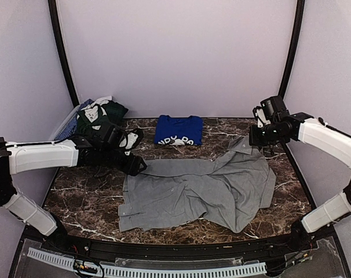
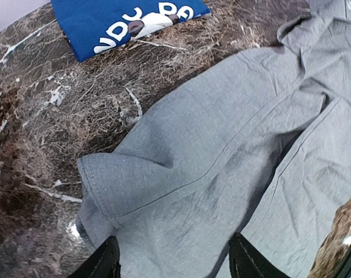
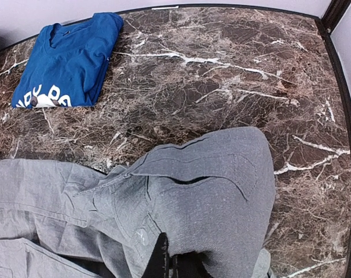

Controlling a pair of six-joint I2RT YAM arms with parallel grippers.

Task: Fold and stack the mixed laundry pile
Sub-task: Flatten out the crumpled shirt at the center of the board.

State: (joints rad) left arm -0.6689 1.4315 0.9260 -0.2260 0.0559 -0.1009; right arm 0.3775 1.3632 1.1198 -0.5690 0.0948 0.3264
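Light-grey collared polo shirt (image 1: 198, 191) sprawls rumpled across the dark marble table (image 1: 88, 202), its left edge under the low, partly open left gripper (image 1: 138, 166), its far-right collar pinched in the raised right gripper (image 1: 262, 143).

Two robot arms. The left arm (image 1: 42, 156) and right arm (image 1: 329, 139) have smooth white shells on their long segments and black joints. A thin black cable runs along the left arm. The left gripper (image 1: 138, 165) is black, with matte black fingers (image 2: 100, 263).
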